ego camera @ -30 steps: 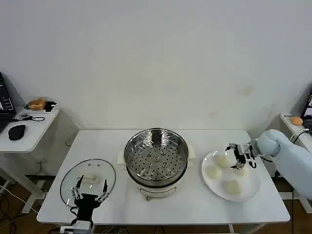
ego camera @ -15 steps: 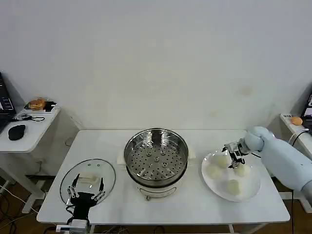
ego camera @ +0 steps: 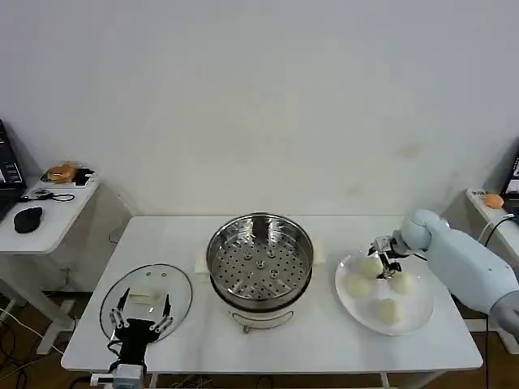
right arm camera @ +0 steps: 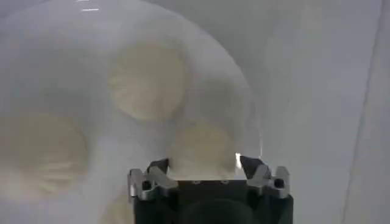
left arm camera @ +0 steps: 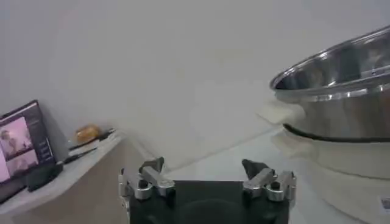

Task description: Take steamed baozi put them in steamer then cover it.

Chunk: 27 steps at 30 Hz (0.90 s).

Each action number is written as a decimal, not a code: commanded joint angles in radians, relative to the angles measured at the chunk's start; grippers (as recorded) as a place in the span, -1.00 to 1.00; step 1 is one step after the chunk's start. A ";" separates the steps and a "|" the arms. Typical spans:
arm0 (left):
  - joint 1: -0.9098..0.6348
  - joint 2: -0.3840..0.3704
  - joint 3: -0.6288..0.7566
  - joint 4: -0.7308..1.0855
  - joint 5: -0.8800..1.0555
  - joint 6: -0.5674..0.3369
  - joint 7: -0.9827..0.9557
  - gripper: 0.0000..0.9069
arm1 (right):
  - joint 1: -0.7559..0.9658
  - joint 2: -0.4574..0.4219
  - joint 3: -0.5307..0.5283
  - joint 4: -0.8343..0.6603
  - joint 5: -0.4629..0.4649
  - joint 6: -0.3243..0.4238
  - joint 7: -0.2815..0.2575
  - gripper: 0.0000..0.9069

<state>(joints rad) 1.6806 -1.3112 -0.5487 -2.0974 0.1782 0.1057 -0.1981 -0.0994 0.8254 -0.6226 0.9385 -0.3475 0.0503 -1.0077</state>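
Four steamed baozi (ego camera: 388, 309) lie on a white plate (ego camera: 419, 318) at the right of the table (ego camera: 324, 340), with the right gripper (ego camera: 383, 253) poised over the plate's far edge, jaws spread wide around one bun (right arm camera: 204, 146) without closing on it. At centre stands the steamer (ego camera: 259, 259), its perforated tray bare. The cover (ego camera: 146, 298) lies flat at near left, the left gripper (ego camera: 142, 318) hovering wide open above its near edge.
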 commanded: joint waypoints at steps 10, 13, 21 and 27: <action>0.002 0.001 -0.001 -0.008 0.000 0.001 -0.002 1.00 | 0.011 -0.010 -0.014 0.000 0.019 0.002 -0.017 0.40; 0.004 0.001 -0.002 -0.012 0.000 0.001 -0.002 1.00 | 0.009 -0.013 -0.014 0.002 0.027 0.003 -0.018 0.40; -0.001 0.012 -0.012 -0.006 -0.009 0.002 -0.001 1.00 | 0.078 -0.053 -0.027 0.056 0.077 0.006 -0.018 0.40; -0.004 0.028 -0.035 -0.002 -0.063 0.018 0.005 1.00 | 0.243 -0.070 -0.099 0.100 0.154 0.003 -0.026 0.40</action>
<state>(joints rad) 1.6779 -1.2834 -0.5791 -2.1015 0.1423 0.1204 -0.1932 0.0768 0.7781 -0.7050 1.0216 -0.2193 0.0517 -1.0332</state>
